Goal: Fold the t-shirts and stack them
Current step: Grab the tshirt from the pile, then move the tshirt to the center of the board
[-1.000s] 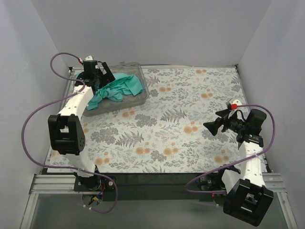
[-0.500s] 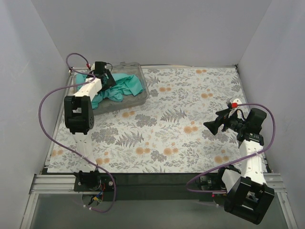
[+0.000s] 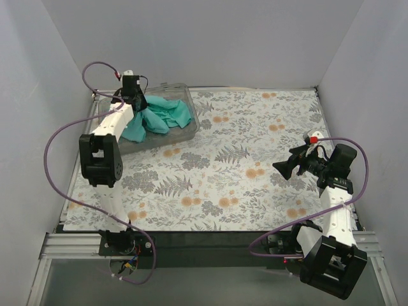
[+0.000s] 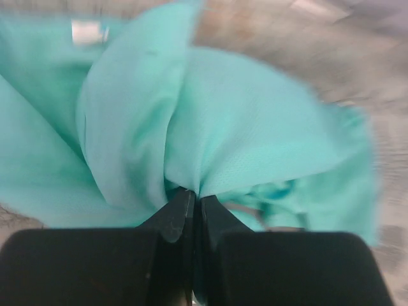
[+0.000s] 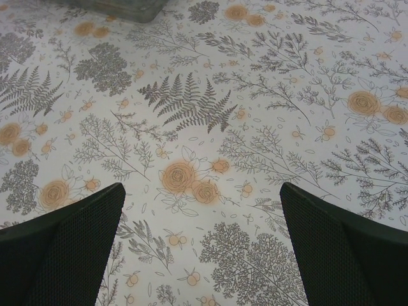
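Note:
Teal-green t-shirts (image 3: 162, 115) lie bunched in the clear plastic bin (image 3: 191, 121) at the far left of the table. My left gripper (image 3: 139, 107) is over the bin and shut on a pinch of the fabric; the cloth (image 4: 242, 134) hangs gathered from the closed tips (image 4: 193, 197), a white label (image 4: 86, 30) showing at its top left. My right gripper (image 3: 280, 167) hovers open above the floral cloth at the right, its fingers (image 5: 64, 248) far apart with nothing between them.
A floral tablecloth (image 3: 242, 172) covers the table. Grey walls close in the left, back and right sides. The bin's corner (image 5: 127, 9) shows at the top of the right wrist view. Purple cables loop off both arms.
My left gripper went from open to shut on the t-shirt fabric in the bin, and the arm has drawn up, pulling the cloth into a peak. The right arm stayed put.

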Tool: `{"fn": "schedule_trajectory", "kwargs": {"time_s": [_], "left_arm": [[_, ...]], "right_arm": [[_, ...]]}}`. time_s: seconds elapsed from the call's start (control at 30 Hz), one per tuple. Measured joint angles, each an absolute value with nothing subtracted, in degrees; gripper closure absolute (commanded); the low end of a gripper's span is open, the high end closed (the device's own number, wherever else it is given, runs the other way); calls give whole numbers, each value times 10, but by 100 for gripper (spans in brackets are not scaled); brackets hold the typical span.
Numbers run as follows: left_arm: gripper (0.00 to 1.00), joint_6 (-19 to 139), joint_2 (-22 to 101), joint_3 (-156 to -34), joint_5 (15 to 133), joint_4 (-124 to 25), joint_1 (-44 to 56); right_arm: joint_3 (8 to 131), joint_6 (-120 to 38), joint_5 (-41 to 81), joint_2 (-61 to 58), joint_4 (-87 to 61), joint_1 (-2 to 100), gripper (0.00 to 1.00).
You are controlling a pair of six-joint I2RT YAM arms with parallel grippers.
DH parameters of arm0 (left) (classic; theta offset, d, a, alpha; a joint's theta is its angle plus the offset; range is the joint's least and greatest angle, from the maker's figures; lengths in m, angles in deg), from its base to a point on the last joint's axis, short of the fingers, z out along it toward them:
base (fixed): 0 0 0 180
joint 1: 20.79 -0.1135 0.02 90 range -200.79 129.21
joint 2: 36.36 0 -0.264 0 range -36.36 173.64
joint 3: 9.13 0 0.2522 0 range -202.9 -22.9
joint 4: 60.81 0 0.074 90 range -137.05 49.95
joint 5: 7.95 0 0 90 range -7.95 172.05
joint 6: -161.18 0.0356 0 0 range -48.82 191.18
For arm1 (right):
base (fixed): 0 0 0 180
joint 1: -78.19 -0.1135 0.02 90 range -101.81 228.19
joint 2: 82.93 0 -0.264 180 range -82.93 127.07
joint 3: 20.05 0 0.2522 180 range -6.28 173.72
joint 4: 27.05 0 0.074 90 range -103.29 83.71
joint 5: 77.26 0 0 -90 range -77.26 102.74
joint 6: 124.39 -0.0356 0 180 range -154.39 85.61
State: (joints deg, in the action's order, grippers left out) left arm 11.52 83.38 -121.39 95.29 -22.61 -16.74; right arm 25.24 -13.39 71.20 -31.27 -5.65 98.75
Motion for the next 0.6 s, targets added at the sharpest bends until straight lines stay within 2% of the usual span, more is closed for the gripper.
{"fn": "schedule_trajectory", "kwargs": {"time_s": [0.13, 0.33, 0.6], "left_arm": [[100, 130, 696, -1181, 916, -293, -142], [100, 116, 536, -1205, 821, -409, -91], [100, 40, 521, -1281, 686, -484, -42]], "right_arm": [[254, -134, 712, -313, -56, 987, 2], [255, -134, 711, -310, -56, 987, 2], [255, -134, 699, -308, -55, 987, 2]]}}
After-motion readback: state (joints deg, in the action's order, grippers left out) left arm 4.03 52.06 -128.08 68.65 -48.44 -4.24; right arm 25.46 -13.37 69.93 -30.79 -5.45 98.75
